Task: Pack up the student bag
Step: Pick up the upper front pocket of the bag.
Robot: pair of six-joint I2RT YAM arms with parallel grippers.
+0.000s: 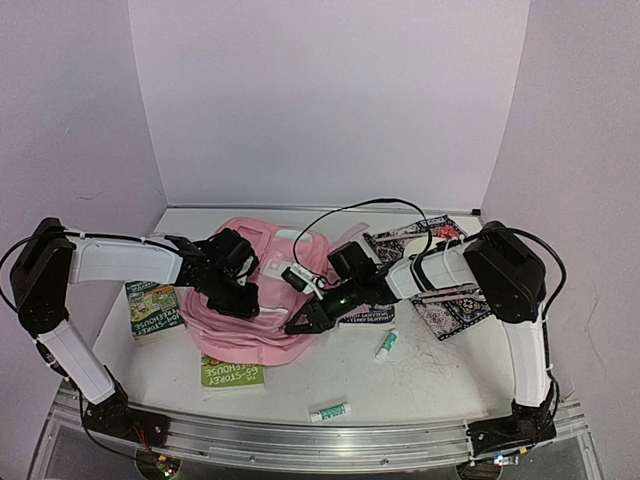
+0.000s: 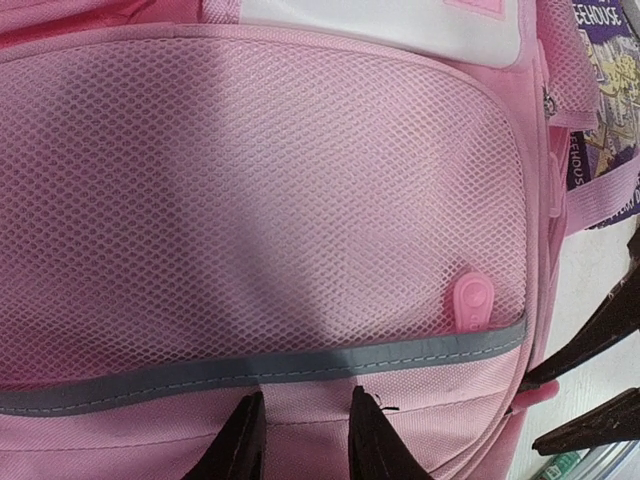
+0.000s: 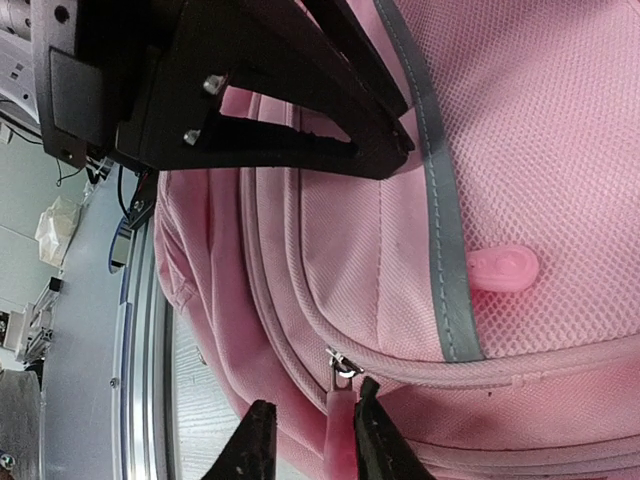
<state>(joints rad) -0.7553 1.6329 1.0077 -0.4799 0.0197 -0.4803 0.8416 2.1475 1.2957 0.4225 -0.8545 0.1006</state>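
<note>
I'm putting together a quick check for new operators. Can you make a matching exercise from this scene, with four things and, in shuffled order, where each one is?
Things:
1. left gripper
2. right gripper
3. patterned notebook
4. round pink tab

Places:
A. fingers on either side of the pink zip pull
B. on the mesh pocket, just above the grey stripe
C. on the backpack fabric, just below the grey stripe
D. right of the backpack, partly under the right arm

Pairs: 1-C, 2-A, 3-D, 4-B
</note>
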